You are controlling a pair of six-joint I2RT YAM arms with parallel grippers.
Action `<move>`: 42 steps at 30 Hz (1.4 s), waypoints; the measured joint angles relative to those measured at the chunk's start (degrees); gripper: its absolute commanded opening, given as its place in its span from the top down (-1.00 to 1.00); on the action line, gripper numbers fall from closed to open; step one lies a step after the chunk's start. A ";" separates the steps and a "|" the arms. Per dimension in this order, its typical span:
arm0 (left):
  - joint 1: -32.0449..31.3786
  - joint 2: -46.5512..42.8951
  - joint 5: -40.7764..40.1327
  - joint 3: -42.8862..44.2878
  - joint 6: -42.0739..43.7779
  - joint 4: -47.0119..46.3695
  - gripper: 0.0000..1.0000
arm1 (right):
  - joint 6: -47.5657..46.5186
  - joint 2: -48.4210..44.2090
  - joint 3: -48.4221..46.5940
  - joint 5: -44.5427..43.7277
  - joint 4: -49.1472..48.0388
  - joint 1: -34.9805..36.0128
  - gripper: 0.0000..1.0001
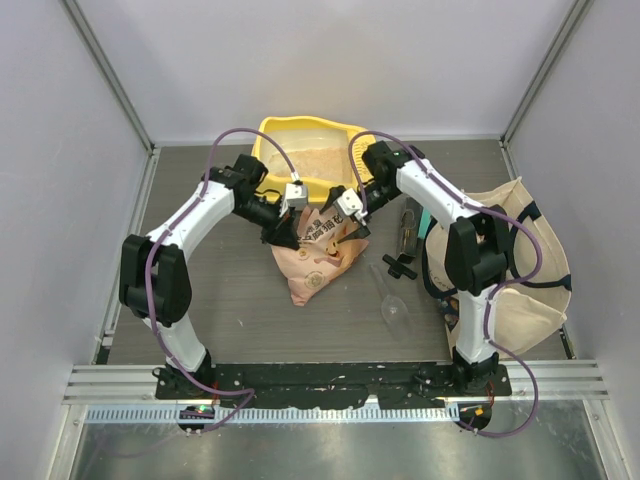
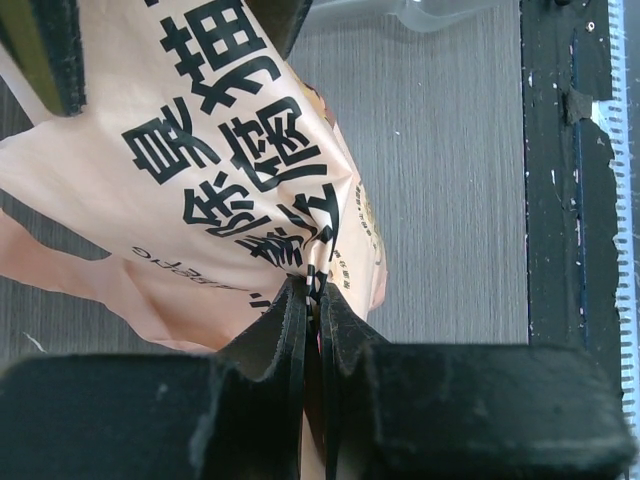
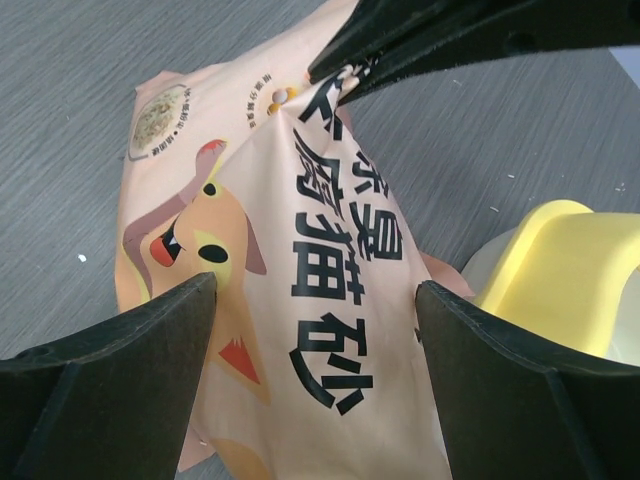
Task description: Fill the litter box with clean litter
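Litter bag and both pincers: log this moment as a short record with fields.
litter bag: peach-orange, dark characters, on the table just in front of the litter box
litter box: yellow, pale granules inside
left pincer: shut on a fold of the litter bag
right pincer: open, one finger on each side of the litter bag
tote: cream, dark handles, at the table's right edge
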State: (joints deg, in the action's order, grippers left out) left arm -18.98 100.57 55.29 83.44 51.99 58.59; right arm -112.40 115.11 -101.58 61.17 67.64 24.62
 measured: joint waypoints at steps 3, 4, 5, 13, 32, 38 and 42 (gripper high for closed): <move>0.00 0.00 0.02 0.02 0.55 0.07 0.78 | -0.09 1.86 -1.44 -0.20 0.57 -0.13 -0.69; 0.00 0.00 0.02 0.02 0.68 0.11 0.78 | -0.09 2.32 -1.75 -0.26 0.76 -0.33 -0.69; 0.02 0.00 0.02 0.07 0.76 0.20 0.78 | -0.09 2.62 -1.97 -0.35 0.96 -0.37 -0.68; 0.61 0.94 0.42 1.84 1.01 1.75 0.72 | -0.09 5.62 -4.92 -0.72 3.80 -1.22 -0.32; 0.28 -8.26 -4.85 -8.96 -3.76 -8.48 0.14 | 34.82 5.03 -2.45 -0.20 -0.85 -2.89 0.79; -1.29 -9.51 -9.09 -11.28 -10.03 -13.90 1.00 | 59.41 0.44 6.73 -0.63 -17.00 -3.28 0.97; 0.92 -9.99 -9.70 -12.52 -13.77 -17.40 1.00 | 80.28 -3.19 16.02 -0.35 -34.73 -4.31 0.97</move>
State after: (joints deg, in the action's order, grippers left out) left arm -18.06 90.59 45.58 70.91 38.22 41.19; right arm -32.12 111.92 -85.56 60.82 32.91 20.32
